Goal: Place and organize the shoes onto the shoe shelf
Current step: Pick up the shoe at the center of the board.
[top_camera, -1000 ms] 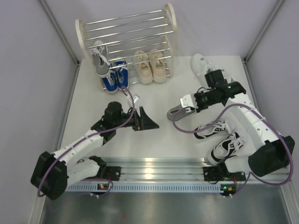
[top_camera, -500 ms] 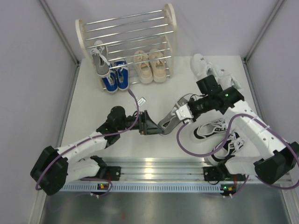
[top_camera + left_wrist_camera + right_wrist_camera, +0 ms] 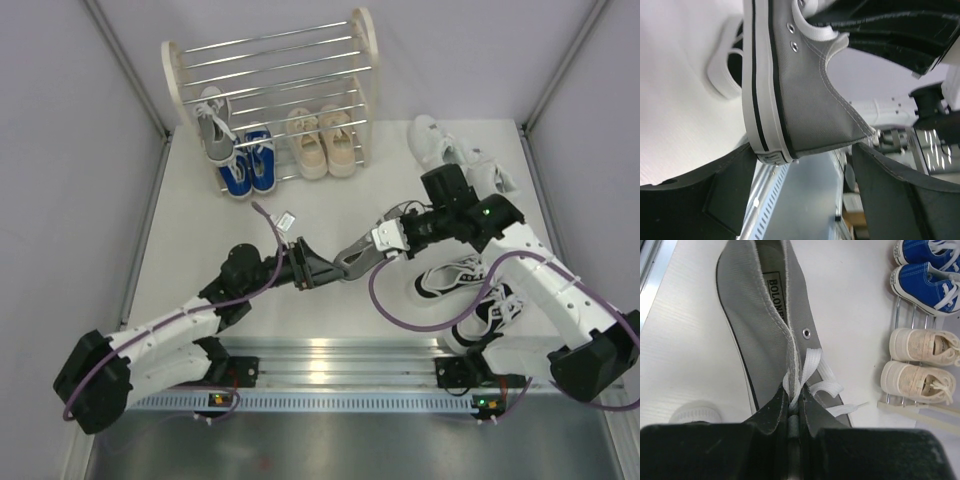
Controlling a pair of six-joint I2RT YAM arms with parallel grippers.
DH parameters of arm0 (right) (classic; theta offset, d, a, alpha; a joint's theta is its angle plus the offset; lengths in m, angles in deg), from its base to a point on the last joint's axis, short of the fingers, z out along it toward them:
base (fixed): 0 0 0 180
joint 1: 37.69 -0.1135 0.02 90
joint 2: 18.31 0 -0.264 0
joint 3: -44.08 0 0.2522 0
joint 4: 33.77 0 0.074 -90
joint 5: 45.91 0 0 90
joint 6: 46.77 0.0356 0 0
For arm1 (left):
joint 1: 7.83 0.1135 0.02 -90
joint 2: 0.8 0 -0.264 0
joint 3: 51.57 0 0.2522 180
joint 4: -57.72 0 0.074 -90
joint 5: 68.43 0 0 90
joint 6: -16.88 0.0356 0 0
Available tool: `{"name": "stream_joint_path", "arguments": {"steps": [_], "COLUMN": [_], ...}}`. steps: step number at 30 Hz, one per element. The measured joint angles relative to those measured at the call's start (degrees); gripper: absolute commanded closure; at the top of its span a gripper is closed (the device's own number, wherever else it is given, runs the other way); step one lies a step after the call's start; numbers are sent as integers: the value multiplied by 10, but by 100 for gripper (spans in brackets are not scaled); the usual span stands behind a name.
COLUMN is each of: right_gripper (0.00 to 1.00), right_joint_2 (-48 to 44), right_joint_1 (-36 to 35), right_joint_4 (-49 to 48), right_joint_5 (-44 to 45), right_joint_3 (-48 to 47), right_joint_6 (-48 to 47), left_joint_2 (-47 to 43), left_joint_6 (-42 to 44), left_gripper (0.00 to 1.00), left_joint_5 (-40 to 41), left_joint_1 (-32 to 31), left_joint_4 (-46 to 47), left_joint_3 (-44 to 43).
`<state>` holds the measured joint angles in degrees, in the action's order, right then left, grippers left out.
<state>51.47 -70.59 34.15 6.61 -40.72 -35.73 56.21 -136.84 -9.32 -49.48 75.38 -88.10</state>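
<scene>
My right gripper is shut on the tongue and laces of a grey sneaker with a white sole and holds it above the table's middle. The pinch shows in the right wrist view, with the grey shoe hanging below. My left gripper is open, and the shoe's heel sits between its fingers without being clamped. The shoe shelf stands at the back. It holds the other grey shoe, the blue pair and the beige pair.
The white shoes lie at the back right behind my right arm. The black-and-white pair lies at the front right beside the right arm's base. A metal rail runs along the near edge. Grey walls close in both sides.
My right gripper carried the grey shoe left and toward the front. My left gripper turned and rose to meet it, and the heel now sits between its open fingers.
</scene>
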Motion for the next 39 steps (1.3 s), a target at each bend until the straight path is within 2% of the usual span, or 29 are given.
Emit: {"name": "stream_joint_path", "arguments": {"steps": [3, 7, 15, 26, 30, 31, 33, 34, 37, 38, 39], "right_gripper": [100, 100, 100, 100, 100, 100, 100, 100, 100, 100, 100], "right_joint_2": [-7, -8, -10, -10, -10, -10, -10, -10, -10, -10, -10], "right_joint_1": [-3, -8, -9, -24, -26, -26, -26, -26, -26, -26, -26], "right_joint_4": [-28, -64, -88, -95, -97, -96, -96, -96, -95, -95, -95], "right_joint_5": [7, 9, 3, 0, 3, 5, 10, 12, 15, 16, 16], "right_joint_3": [13, 17, 24, 36, 36, 36, 36, 36, 36, 37, 39], "right_joint_6": [45, 98, 118, 122, 122, 122, 122, 122, 122, 122, 122], "left_joint_2": [-52, -64, -59, -46, -46, -45, -37, -31, -12, -8, -6], "left_joint_6": [-12, -26, -39, -43, -54, -57, -66, -67, -75, -78, -79], "left_gripper": [13, 8, 3, 3, 13, 20, 25, 33, 41, 51, 55], "left_joint_5": [83, 137, 180, 195, 202, 203, 203, 203, 203, 203, 203], "left_joint_1": [0, 0, 0, 0, 0, 0, 0, 0, 0, 0, 0], "left_joint_4": [1, 4, 31, 80, 93, 94, 102, 105, 107, 109, 111], "left_joint_3": [30, 40, 42, 42, 54, 58, 61, 62, 63, 63, 64]}}
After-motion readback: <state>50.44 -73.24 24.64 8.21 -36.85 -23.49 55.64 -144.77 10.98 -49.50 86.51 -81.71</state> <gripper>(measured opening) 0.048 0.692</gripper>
